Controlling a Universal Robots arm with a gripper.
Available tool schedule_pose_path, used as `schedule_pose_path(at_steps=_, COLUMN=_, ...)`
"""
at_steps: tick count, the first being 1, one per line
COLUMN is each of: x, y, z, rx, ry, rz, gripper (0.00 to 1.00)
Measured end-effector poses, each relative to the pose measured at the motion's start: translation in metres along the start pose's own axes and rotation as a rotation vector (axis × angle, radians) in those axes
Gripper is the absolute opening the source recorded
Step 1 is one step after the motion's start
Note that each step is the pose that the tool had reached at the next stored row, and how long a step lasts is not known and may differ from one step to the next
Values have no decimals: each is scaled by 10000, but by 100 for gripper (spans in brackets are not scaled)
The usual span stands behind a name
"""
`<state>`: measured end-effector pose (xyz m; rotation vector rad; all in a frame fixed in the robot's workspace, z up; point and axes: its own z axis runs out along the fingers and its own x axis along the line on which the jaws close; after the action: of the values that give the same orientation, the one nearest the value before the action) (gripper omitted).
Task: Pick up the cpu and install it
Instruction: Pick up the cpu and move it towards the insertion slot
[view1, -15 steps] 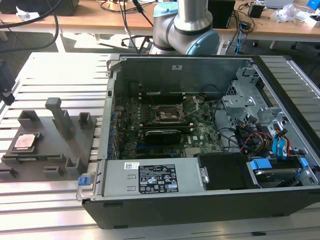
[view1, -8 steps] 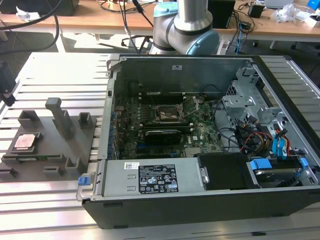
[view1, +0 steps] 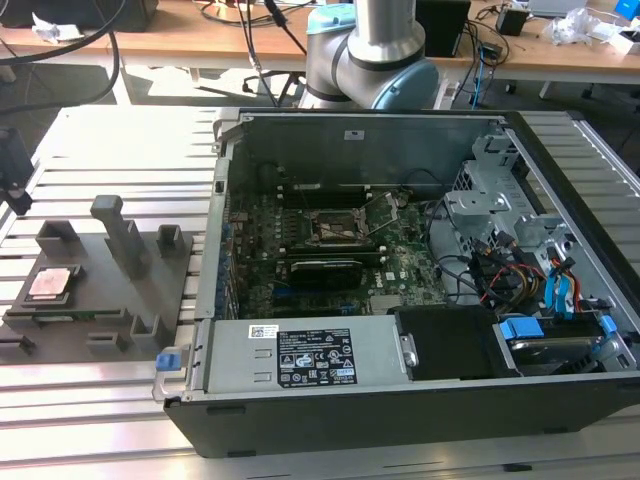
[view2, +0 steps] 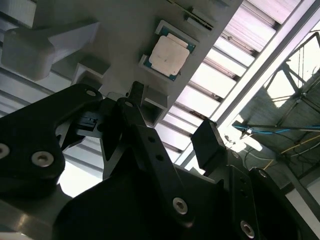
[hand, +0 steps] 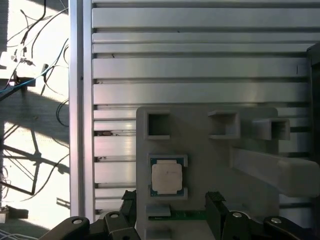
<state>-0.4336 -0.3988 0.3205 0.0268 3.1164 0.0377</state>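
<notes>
While the cpu (view1: 52, 283) lies flat in a shallow square recess of a grey fixture plate (view1: 110, 305), pale metal top up, the gripper (hand: 172, 210) hangs over the near edge of that plate with its jaws spread wide and nothing between them. In both wrist views the two dark fingers (hand: 215, 207) stand apart on either side of the line toward the chip, and none of them touches it; the chip sits a little way beyond their tips. The plate also carries several hollow square pockets and an upright grey post (view1: 120, 235), and it rests on a slotted aluminium surface (view1: 90, 420).

Toward the exterior view's right of the plate, just beside it, stands an open computer case (view1: 400, 405). Inside lies a green motherboard (view1: 400, 262) with a black square socket (view1: 335, 228) near its middle, well apart from the chip. Behind the case rises the arm's base (view1: 372, 55).
</notes>
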Motion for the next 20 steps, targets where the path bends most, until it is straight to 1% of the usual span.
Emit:
schedule_pose_path(at_steps=15, x=2, y=-2, z=69, rx=0, ry=0, rz=0, gripper=66)
schedule_pose_path(at_steps=20, x=3, y=-3, z=111, rx=0, ry=0, rz=0, gripper=66)
